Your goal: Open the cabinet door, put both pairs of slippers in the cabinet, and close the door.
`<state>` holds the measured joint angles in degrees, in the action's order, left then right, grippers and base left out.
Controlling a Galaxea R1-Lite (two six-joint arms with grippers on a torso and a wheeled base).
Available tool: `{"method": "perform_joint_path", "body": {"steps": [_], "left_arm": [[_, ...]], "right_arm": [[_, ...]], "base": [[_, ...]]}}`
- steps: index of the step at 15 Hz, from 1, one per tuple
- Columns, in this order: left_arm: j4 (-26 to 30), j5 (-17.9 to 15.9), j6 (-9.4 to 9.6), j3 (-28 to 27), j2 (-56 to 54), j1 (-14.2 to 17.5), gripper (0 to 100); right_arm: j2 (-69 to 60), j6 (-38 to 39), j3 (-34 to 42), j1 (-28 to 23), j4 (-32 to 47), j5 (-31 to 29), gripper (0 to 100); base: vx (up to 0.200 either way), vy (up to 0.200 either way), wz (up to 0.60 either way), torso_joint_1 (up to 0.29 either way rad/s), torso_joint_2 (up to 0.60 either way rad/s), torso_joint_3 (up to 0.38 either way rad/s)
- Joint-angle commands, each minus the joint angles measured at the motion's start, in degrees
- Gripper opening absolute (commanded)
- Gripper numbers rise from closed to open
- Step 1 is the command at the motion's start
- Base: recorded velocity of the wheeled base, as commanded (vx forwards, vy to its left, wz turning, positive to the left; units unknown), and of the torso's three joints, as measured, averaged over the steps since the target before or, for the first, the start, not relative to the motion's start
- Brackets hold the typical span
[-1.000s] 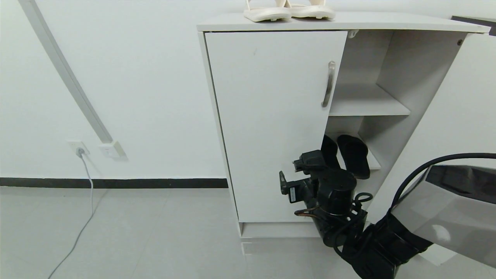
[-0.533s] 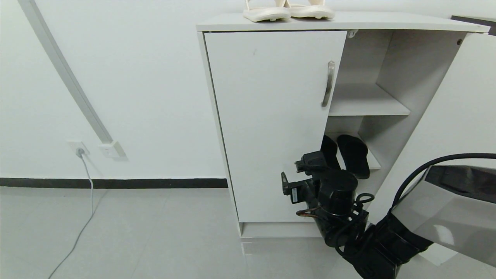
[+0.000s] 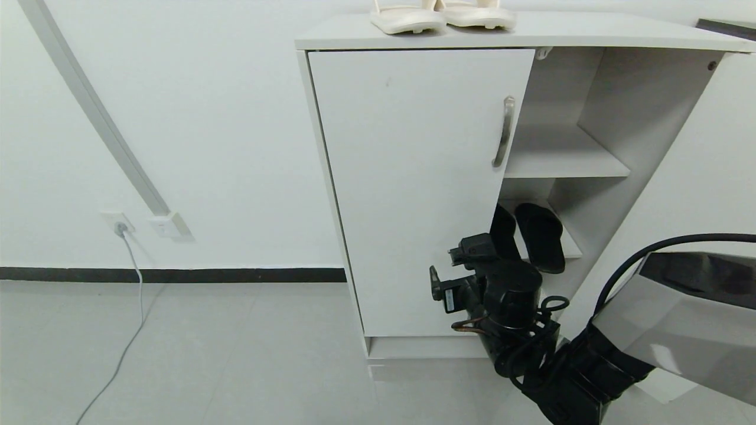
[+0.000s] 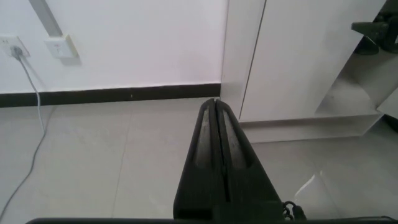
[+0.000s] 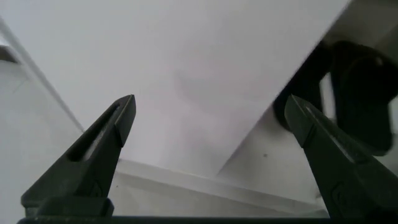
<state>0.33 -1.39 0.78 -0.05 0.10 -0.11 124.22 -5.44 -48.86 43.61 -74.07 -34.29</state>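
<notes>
A white cabinet (image 3: 413,195) stands against the wall. Its left door is shut and carries a metal handle (image 3: 503,133). The right door (image 3: 697,171) is swung wide open. A pair of black slippers (image 3: 538,236) lies on the lower shelf, also seen as black slippers (image 5: 364,81) past the door edge. A cream pair of slippers (image 3: 443,18) rests on the cabinet top. My right gripper (image 5: 211,124) is open and empty, low in front of the shut left door. The right arm (image 3: 508,295) sits just before the black slippers. My left gripper (image 4: 216,112) is shut and empty over the floor.
An upper shelf (image 3: 561,159) inside the cabinet is bare. A wall socket with a grey cable (image 3: 127,236) and a slanted conduit (image 3: 94,112) are at the left. Open tiled floor (image 3: 207,354) lies left of the cabinet (image 4: 292,62).
The head camera has shifted slightly, so the whole picture sits a bit differently. The right arm and the slippers hold their places.
</notes>
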Motion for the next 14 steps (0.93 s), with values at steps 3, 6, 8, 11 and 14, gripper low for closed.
{"method": "perform_joint_path", "body": {"steps": [3,6,8,11,14], "left_arm": [[-0.07,-0.02,0.01,-0.04,-0.01,0.02,0],[-0.07,-0.02,0.01,-0.04,-0.01,0.02,0],[-0.07,-0.02,0.1,-0.04,-0.01,0.02,0],[-0.07,-0.02,0.1,-0.04,-0.01,0.02,0],[-0.07,-0.02,0.1,-0.04,-0.01,0.02,0]], "right_arm": [[-0.03,-0.01,-0.01,0.16,-0.37,0.01,100],[-0.03,-0.01,-0.01,0.16,-0.37,0.01,100],[-0.03,-0.01,-0.01,0.16,-0.37,0.01,100],[-0.03,-0.01,-0.01,0.16,-0.37,0.01,100],[-0.03,-0.01,-0.01,0.16,-0.29,0.01,100]], "base": [[0.0,0.0,0.0,0.035,-0.55,-0.369],[0.0,0.0,0.0,0.106,-0.48,-0.352],[0.0,0.0,0.0,0.127,-0.46,-0.33],[0.0,0.0,0.0,0.152,-0.47,-0.326],[0.0,0.0,0.0,0.167,-0.49,-0.321]]}}
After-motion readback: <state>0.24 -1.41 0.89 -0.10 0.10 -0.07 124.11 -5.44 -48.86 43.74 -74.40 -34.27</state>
